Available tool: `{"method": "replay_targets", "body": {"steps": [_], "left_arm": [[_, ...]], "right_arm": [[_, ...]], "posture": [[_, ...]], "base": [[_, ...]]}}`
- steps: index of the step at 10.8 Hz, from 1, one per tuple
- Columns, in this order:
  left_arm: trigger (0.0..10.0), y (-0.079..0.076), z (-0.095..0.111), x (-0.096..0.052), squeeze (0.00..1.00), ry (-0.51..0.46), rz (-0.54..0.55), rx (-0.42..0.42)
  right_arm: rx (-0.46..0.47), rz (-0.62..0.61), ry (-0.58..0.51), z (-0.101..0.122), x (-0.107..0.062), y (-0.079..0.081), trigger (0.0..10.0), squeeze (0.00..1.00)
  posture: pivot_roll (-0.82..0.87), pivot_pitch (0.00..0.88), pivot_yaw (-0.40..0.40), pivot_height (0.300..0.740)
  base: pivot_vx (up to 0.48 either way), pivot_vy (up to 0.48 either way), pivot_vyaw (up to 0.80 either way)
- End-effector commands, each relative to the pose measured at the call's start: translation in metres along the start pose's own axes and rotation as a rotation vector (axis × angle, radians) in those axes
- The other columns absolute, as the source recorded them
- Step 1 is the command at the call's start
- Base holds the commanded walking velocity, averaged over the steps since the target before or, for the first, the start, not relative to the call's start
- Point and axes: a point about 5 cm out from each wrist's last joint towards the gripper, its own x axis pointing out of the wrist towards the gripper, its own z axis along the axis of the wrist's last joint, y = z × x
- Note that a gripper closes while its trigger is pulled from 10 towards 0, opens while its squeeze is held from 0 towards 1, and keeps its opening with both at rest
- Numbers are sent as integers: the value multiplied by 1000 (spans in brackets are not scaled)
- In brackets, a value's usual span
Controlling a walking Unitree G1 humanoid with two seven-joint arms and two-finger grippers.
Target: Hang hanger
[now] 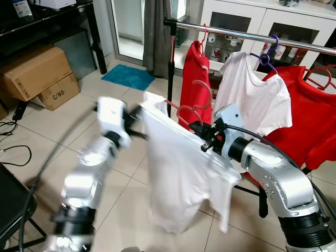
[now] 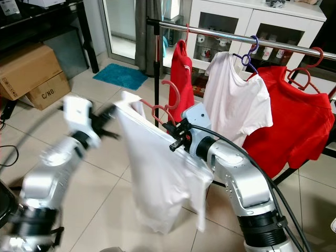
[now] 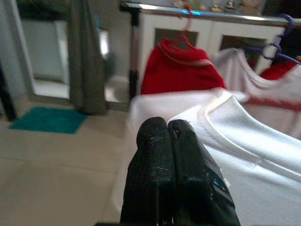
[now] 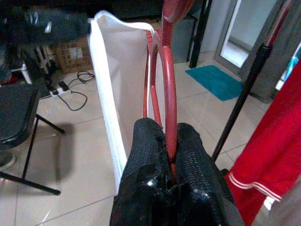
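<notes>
A white T-shirt [image 1: 178,173] hangs on a red hanger [image 4: 169,94], whose hook [image 1: 202,89] points up just in front of the silver rail [image 1: 252,34]. My right gripper [image 1: 205,137] is shut on the hanger's neck below the hook and holds it below rail height. My left gripper [image 1: 137,119], blurred, sits at the shirt's left shoulder. In the left wrist view its fingers [image 3: 155,155] are pressed together, with the shirt's collar [image 3: 221,136] right beside the tips. On the rail hang a red shirt [image 1: 195,84], a white shirt [image 1: 257,100] on a purple hanger [image 1: 268,55], and another red shirt [image 1: 310,121].
The rack's black upright pole [image 1: 170,68] stands just behind the held shirt. Cardboard boxes [image 1: 34,73] sit at the far left, a teal mat [image 1: 128,76] lies on the tiled floor, and a black chair [image 1: 10,205] is at my left. A white cabinet [image 1: 262,21] backs the rack.
</notes>
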Motion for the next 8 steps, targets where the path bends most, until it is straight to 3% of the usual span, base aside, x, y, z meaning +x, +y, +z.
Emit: {"method": "replay_targets", "body": {"steps": [1, 2, 5, 8], "left_arm": [[0, 10, 8, 1, 0, -29, 46, 28], [0, 13, 8, 0, 0, -27, 59, 52], [0, 51, 23, 4, 0, -55, 157, 208], [0, 89, 31, 0, 0, -16, 234, 301]], "right_arm": [[-25, -19, -11, 2, -4, -3, 0, 0], [-33, -17, -3, 2, -5, -3, 0, 0], [-71, 63, 67, -12, -17, 2, 0, 0], [-76, 119, 43, -10, -30, 6, 0, 0]], "posture": [[58, 0, 10, 740], [57, 0, 10, 740], [53, 0, 13, 740], [49, 0, 20, 740]], "base": [[0, 0, 0], [0, 0, 0], [0, 0, 0], [0, 0, 0]]}}
